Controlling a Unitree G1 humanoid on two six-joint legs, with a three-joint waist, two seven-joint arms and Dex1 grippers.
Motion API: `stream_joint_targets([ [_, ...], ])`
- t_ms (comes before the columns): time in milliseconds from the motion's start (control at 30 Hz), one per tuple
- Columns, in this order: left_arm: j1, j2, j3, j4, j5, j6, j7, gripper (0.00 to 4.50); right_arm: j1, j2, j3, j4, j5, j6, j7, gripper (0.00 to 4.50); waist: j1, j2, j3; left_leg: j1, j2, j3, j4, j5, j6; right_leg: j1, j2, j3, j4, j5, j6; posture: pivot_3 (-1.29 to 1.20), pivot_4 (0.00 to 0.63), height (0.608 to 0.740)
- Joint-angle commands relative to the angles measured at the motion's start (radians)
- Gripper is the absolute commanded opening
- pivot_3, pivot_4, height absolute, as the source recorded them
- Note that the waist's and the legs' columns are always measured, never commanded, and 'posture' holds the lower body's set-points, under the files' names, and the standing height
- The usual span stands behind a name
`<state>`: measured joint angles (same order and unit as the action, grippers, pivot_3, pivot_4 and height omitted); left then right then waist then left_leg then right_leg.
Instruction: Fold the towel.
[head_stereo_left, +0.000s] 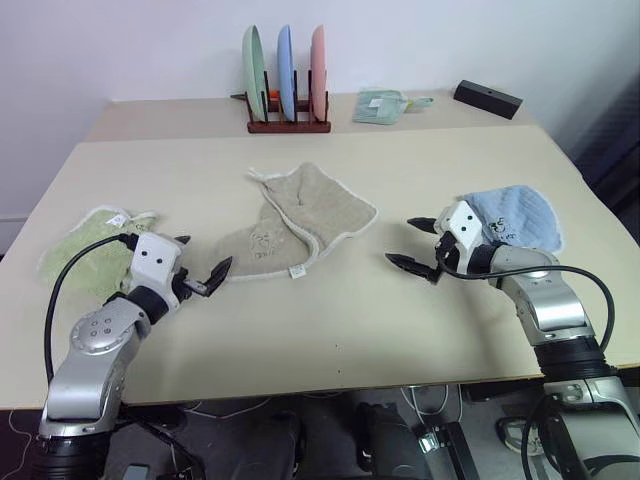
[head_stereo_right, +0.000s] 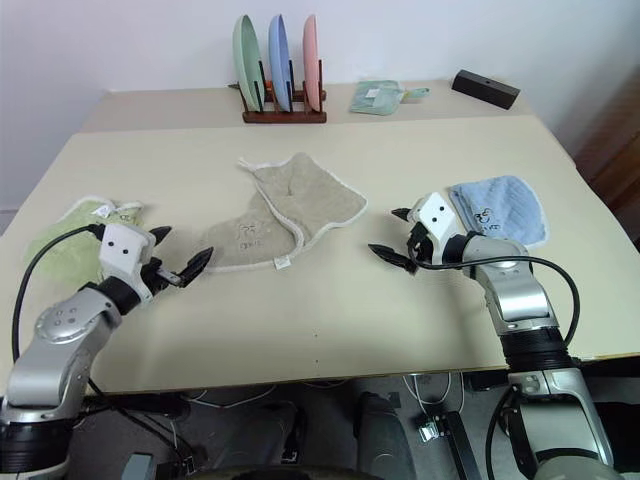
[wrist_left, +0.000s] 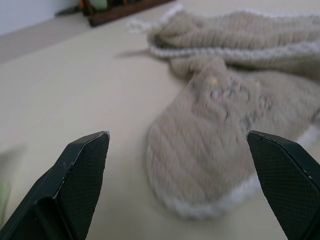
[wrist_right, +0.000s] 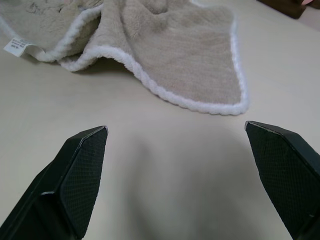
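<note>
The towel (head_stereo_left: 305, 215) is beige terry with white edging, lying crumpled and partly folded over itself at the table's middle, its white tag (head_stereo_left: 297, 271) at the near edge. A faint embroidered motif (wrist_left: 227, 95) faces up on its near-left lobe. My left gripper (head_stereo_left: 203, 258) hovers open just left of that lobe, a short gap away, with nothing between its fingers (wrist_left: 85, 165). My right gripper (head_stereo_left: 405, 242) stands open to the right of the towel's white-edged corner (wrist_right: 220, 107), pointing toward it, empty and apart from the cloth.
A light green towel (head_stereo_left: 85, 250) lies beside my left arm and a light blue towel (head_stereo_left: 520, 215) beside my right. At the back stand a plate rack (head_stereo_left: 288, 125) with three plates, a small folded cloth (head_stereo_left: 380, 105) and a black box (head_stereo_left: 487, 98).
</note>
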<state>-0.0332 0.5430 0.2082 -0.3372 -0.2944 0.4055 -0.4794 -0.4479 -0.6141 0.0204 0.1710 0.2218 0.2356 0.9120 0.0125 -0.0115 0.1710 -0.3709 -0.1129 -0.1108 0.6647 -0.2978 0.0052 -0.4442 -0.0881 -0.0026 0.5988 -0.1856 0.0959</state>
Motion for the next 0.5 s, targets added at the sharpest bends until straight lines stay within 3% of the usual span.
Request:
stream_joint_targets([
  [33,-0.031,-0.003,-0.037,-0.013,-0.006,0.009,-0.022,4.48,0.023,-0.006,-0.005,-0.092,0.046,0.062,0.029,4.50,0.000,0.000,0.000,0.000,0.000,0.000,0.000,0.000,0.000,0.000,0.000,0.000,0.000,0.000,0.000,0.00,0.150,0.740],
  [167,-0.143,-0.052,-0.199,-0.048,0.015,0.080,-0.027,4.48,0.032,0.017,0.007,-0.132,0.022,0.060,-0.009,4.50,0.005,0.000,0.000,0.000,0.000,0.000,0.000,0.000,0.000,0.000,0.000,0.000,0.000,0.000,0.000,0.00,0.150,0.740],
  [300,-0.261,-0.112,-0.340,0.005,0.128,0.142,0.050,4.48,0.060,0.027,0.007,-0.164,0.012,0.061,-0.039,4.50,0.002,0.000,0.000,0.000,-0.001,0.000,0.001,0.000,0.000,0.001,0.000,0.000,0.000,0.001,0.001,0.00,0.150,0.740],
  [500,-0.368,-0.232,-0.441,0.052,0.160,0.258,0.101,4.48,0.083,0.038,0.009,-0.177,0.009,0.059,-0.063,4.50,-0.003,0.000,0.000,0.000,0.000,0.000,0.001,0.000,0.000,0.000,0.001,0.000,0.000,0.001,0.001,0.00,0.150,0.740],
])
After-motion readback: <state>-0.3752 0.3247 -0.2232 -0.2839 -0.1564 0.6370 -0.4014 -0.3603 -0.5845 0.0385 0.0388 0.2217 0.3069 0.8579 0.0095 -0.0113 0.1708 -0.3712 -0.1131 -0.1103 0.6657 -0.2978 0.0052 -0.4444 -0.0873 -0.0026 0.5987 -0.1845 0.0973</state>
